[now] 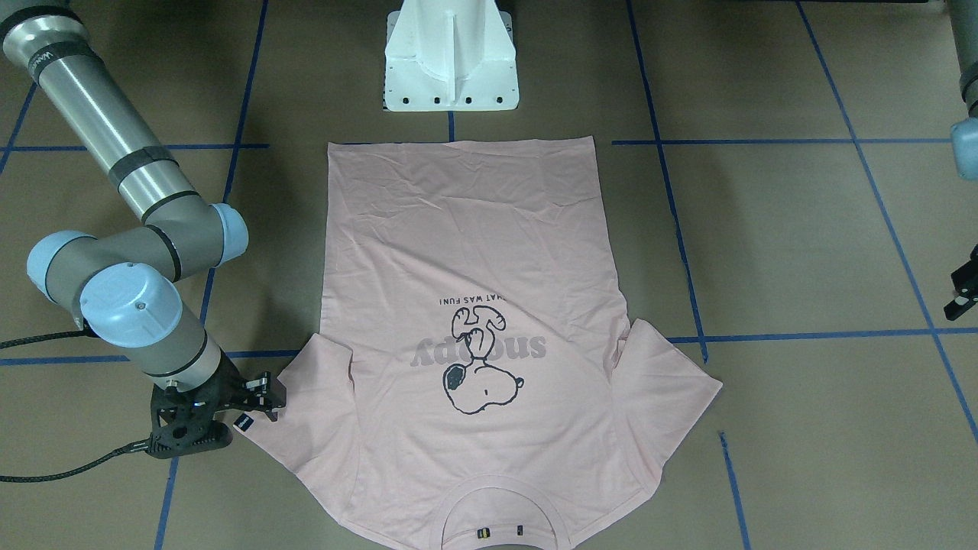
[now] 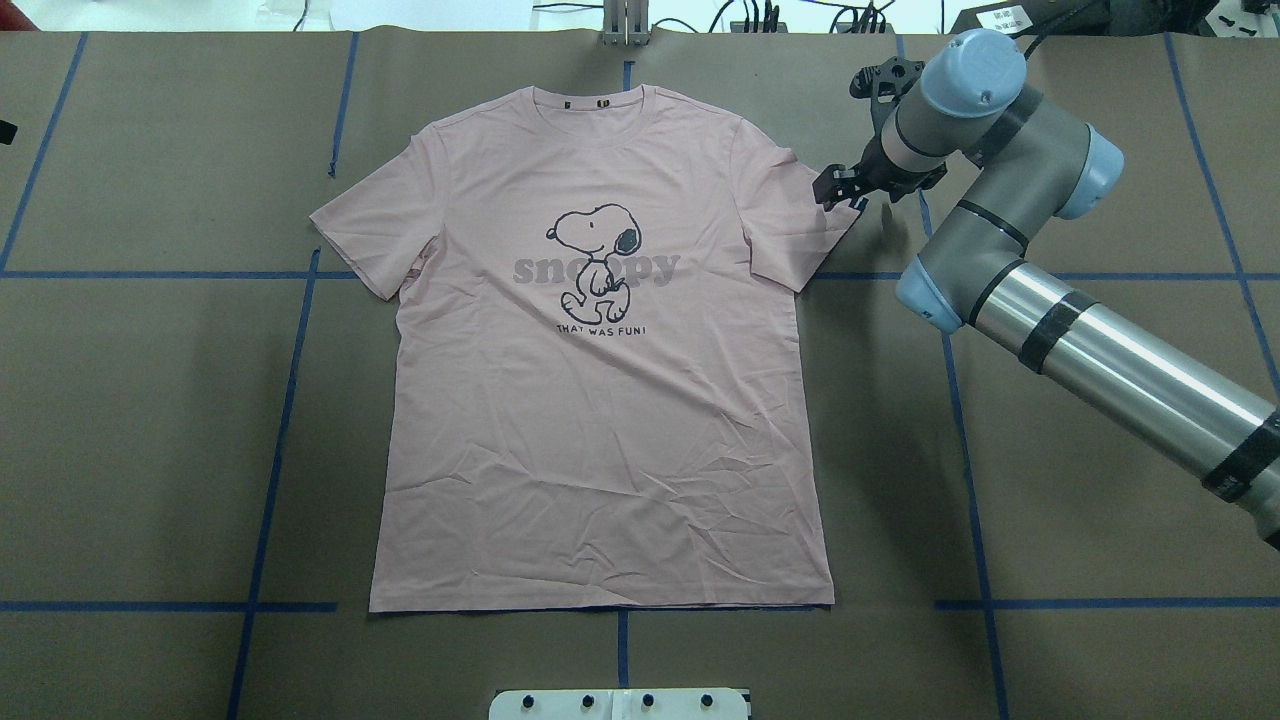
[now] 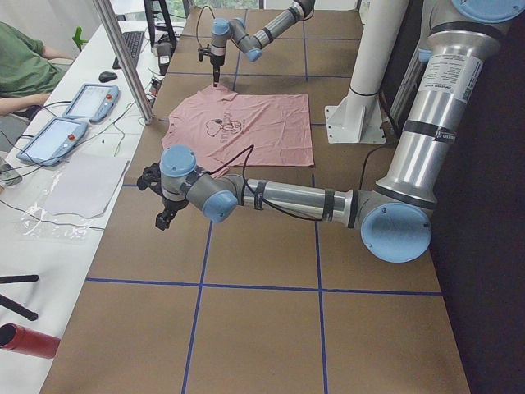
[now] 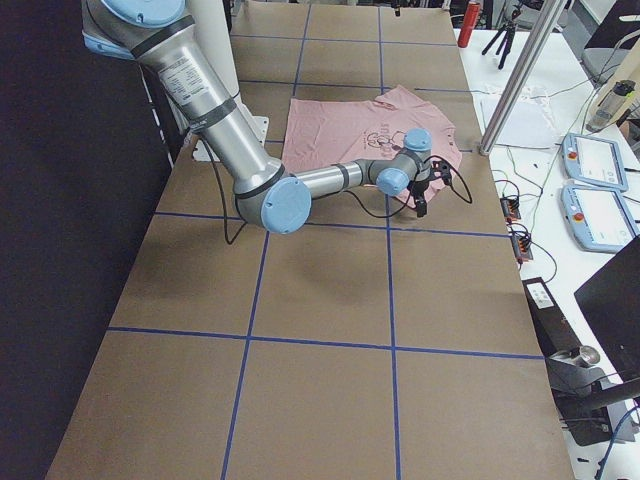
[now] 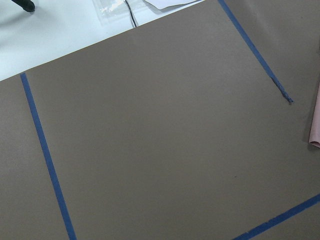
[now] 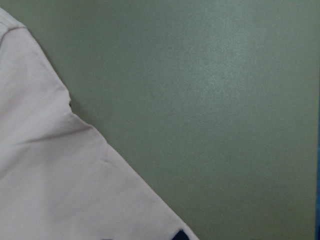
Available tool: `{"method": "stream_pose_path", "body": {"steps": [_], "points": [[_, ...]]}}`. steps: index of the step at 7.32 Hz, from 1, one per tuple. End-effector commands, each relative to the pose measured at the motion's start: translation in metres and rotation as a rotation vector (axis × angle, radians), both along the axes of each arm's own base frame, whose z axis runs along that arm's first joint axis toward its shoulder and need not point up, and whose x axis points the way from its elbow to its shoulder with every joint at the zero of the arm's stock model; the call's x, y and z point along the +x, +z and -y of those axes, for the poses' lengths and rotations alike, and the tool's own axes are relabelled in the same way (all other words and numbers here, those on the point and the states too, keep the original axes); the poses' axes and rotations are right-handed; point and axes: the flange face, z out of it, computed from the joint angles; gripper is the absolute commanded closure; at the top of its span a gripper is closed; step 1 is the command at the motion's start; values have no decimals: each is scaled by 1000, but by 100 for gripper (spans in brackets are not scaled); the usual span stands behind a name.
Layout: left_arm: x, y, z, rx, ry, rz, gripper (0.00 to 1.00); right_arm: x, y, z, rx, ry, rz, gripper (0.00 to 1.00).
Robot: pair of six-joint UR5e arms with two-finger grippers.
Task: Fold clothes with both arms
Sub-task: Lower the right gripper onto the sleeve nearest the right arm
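Observation:
The pale pink T-shirt [image 2: 600,400] lies flat with its Snoopy print up and its collar [image 2: 605,100] at the far side from the robot. My right gripper [image 2: 838,190] hangs low at the tip of the shirt's right-hand sleeve [image 2: 790,215], by the small black tag [image 1: 243,422]; its fingers look open and the sleeve lies flat. The right wrist view shows that sleeve [image 6: 60,185] and bare table. My left gripper [image 1: 964,294] is cut off by the view's edge, well away from the other sleeve [image 1: 665,389], so its jaws are unclear. The left wrist view catches only a sleeve edge [image 5: 315,125].
Brown table [image 2: 150,400] marked with blue tape lines [image 2: 290,330]. The white pedestal base [image 1: 451,57] stands at the robot's side of the shirt hem. Beyond the table's far edge are tablets [image 3: 70,115] and a seated person [image 3: 25,66].

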Motion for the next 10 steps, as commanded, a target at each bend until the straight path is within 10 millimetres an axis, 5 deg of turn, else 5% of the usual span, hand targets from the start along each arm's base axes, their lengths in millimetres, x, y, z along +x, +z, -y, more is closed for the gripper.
{"method": "stream_pose_path", "body": {"steps": [1,3,5,7,10], "points": [[0,2,-1,-3,0,1,0,-3,1,0,-2,-1,-4,28],[-1,5,-3,-9,0,2,0,-1,0,0,0,-3,-1,66],[-1,4,-3,-7,-1,1,0,-1,-2,0,5,-7,2,94],[-2,5,-3,-10,-2,1,0,-2,-21,1,22,-1,24,100],[-2,6,-4,-11,-2,1,0,-15,-77,-20,31,30,120,100]]}}
